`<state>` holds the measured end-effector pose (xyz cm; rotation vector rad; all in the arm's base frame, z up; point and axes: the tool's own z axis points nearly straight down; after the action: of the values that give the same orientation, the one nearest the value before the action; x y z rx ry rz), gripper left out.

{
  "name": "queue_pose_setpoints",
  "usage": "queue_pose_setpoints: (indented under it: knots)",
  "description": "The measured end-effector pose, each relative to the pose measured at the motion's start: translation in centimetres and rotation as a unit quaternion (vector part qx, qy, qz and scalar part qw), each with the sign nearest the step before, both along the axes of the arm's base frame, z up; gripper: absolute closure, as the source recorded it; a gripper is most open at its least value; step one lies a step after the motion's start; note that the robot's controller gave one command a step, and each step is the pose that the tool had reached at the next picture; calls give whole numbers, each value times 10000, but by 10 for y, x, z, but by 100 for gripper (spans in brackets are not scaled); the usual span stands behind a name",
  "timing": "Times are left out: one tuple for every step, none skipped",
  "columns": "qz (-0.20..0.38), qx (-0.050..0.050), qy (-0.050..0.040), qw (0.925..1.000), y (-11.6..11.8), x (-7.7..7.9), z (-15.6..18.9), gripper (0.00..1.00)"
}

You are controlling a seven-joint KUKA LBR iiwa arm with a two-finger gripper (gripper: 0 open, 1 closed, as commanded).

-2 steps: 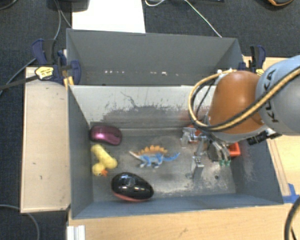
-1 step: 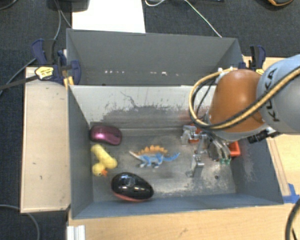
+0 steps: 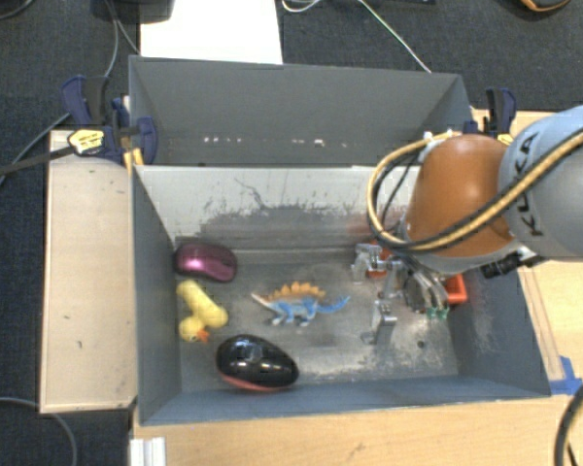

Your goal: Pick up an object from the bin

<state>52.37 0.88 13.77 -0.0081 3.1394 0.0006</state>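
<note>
Metal fingers (image 3: 384, 323) hang apart, empty, right of the spiky blue plastic dinosaur (image 3: 301, 306).

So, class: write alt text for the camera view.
The gripper hangs low in the right part of the grey bin. Left of it lie a blue toy dinosaur, a yellow duck, a purple mouse and a black mouse.

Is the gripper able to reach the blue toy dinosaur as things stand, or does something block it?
Probably yes. The gripper hangs beside the blue toy dinosaur, on the view's right, with only bare bin floor between them; the yellow duck lies on its far side.
</note>
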Motion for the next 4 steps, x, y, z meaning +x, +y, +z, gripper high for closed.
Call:
queue_pose_setpoints:
  knots:
    - [529, -8, 11, 9986, -40, -23, -34, 0]
    - [1621, -5, -23, 9868, 31, 10, -54, 0]
    - [2088, -10, -12, 9780, 23, 39, -66, 0]
    - [2069, -17, -15, 9784, 21, 41, -67, 0]
